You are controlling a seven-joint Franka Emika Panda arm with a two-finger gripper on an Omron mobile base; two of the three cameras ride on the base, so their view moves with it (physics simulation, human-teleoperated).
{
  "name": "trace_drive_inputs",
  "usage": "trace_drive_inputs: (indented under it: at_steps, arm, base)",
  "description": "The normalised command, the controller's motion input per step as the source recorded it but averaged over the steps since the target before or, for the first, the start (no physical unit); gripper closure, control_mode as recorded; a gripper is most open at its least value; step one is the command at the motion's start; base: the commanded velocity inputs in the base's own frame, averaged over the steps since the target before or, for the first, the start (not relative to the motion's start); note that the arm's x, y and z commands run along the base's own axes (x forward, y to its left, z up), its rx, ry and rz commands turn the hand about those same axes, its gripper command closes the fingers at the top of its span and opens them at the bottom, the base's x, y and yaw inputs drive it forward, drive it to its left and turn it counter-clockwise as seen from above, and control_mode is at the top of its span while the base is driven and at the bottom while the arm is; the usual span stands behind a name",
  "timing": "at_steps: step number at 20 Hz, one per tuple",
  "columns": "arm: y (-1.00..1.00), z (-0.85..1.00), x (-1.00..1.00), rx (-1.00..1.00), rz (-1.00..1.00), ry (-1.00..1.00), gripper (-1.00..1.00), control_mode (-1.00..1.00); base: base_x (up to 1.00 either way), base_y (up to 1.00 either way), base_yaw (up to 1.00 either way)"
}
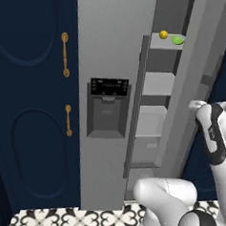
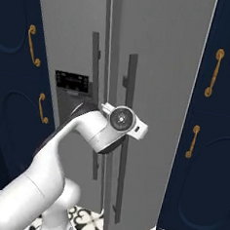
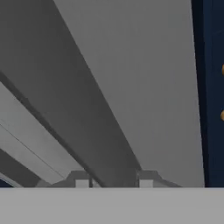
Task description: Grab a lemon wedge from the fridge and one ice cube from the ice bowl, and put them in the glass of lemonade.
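Glossy white arm (image 2: 48, 175), rounded segments, dark grey joints, round silver-grey end cap

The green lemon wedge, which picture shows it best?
The left base view. There the lemon wedge lies in plain sight on the fridge's top shelf, right of a small round yellow fruit. In the right base view the fridge doors cover the shelves. The hand view looks along a dark door handle instead.
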Motion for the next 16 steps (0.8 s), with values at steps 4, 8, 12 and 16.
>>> trace_drive_inputs:
  at_steps: [4,8,12,16]
  arm:
    - [-0.63,0.35,-1.00,0.18,-0.03,0.01,1.00,-1.00]
    - [-0.32,0.47,-1.00,0.12,-0.05,0.01,-1.00,-1.00]
    - [0.09,0.96,-1.00,0.03,0.00,0.00,-1.00,-1.00]
    - [0.90,1.00,-0.34,-0.11,0.00,0.02,-1.00,-1.00]
  base:
    - [0.00,0.00,0.00]
    - [0.00,0.00,0.00]
    - [0.00,0.00,0.00]
    - [0.00,0.00,0.00]
